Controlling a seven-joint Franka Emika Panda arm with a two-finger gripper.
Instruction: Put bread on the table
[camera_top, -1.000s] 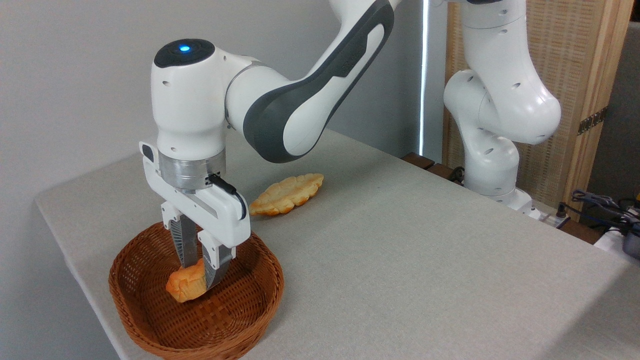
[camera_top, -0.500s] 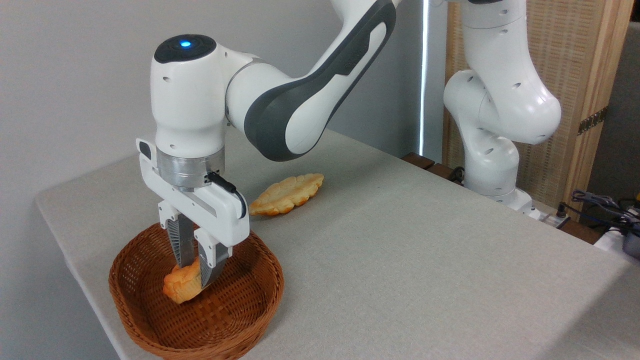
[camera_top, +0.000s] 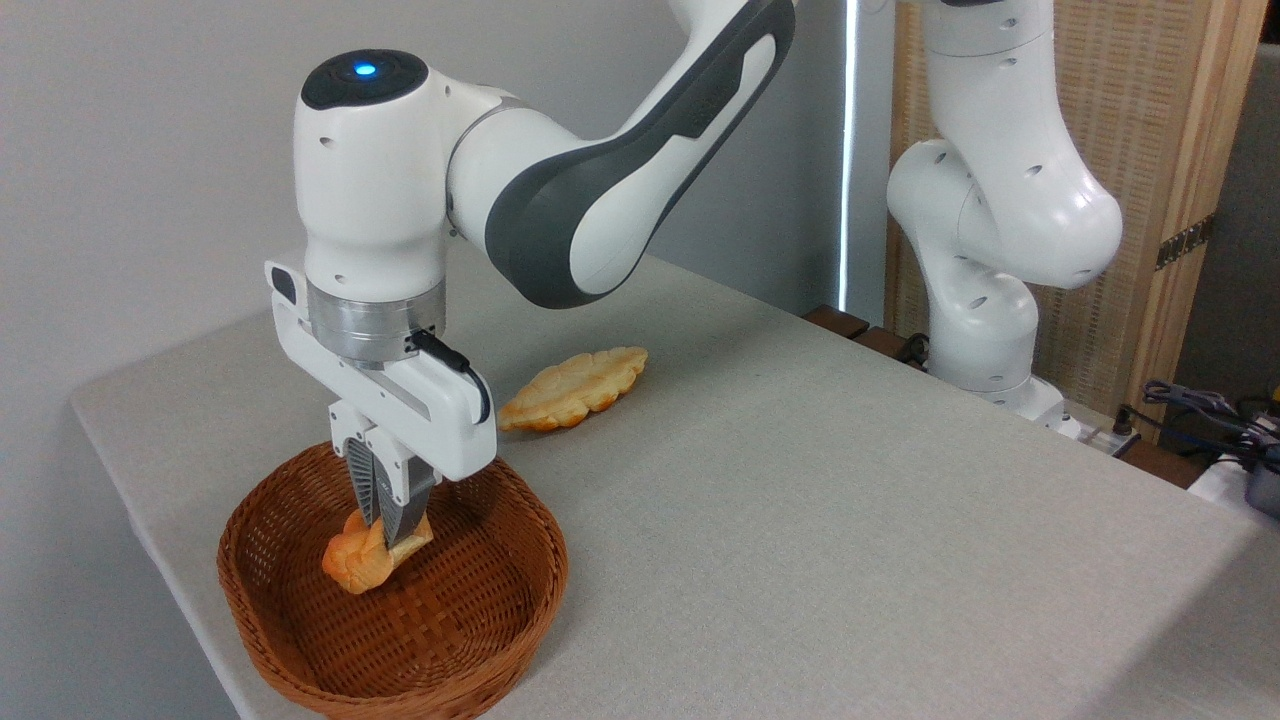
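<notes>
The bread (camera_top: 358, 562), a small lumpy orange bun, hangs tilted just above the floor of a brown wicker basket (camera_top: 300, 640) at the lower left. My gripper (camera_top: 390, 537) points straight down into the basket and is shut on the bun's upper right edge, its fingers nearly together. The grey-beige cloth-covered table (camera_top: 800, 520) spreads out to the right of the basket.
A flat golden leaf-shaped pastry (camera_top: 574, 388) lies on the table behind the basket. The arm's white base (camera_top: 985, 330) stands at the table's far right edge, with cables (camera_top: 1200, 405) beyond it. A wall runs behind the table's left edge.
The gripper's fingers have closed tighter on the bun, and the hand has risen a little, lifting the bun off the basket floor and tilting it.
</notes>
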